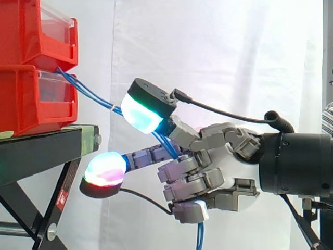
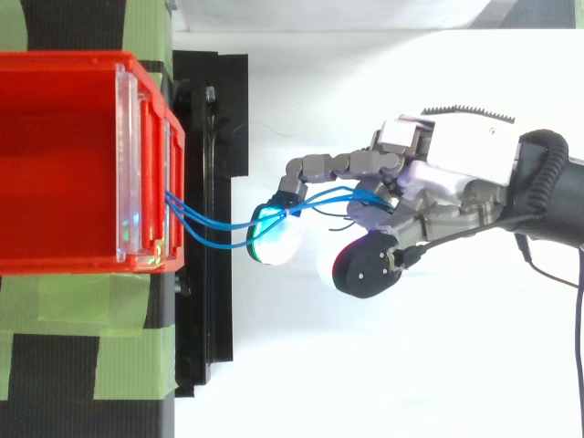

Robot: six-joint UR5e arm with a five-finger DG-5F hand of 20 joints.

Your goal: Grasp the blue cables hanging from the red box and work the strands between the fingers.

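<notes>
Blue cables (image 1: 88,89) run out of the front of the lower red box (image 1: 31,99) and slope down to the right into my hand (image 1: 218,166). In the top view the cables (image 2: 205,224) leave the red box (image 2: 64,155) and gather at a tie near a glowing fingertip (image 2: 274,233). My hand (image 2: 456,178) is shut on the strands, which pass between the curled fingers and the thumb. A loose blue end (image 1: 200,237) hangs below the hand. One glowing pad (image 1: 140,114) lies above the cables, another (image 1: 105,169) below them.
Two red boxes stand stacked on a black stand (image 1: 47,148) with green tape (image 2: 82,338) on its top. A white curtain hangs behind. The stand's black edge (image 2: 214,219) lies between the box and my hand.
</notes>
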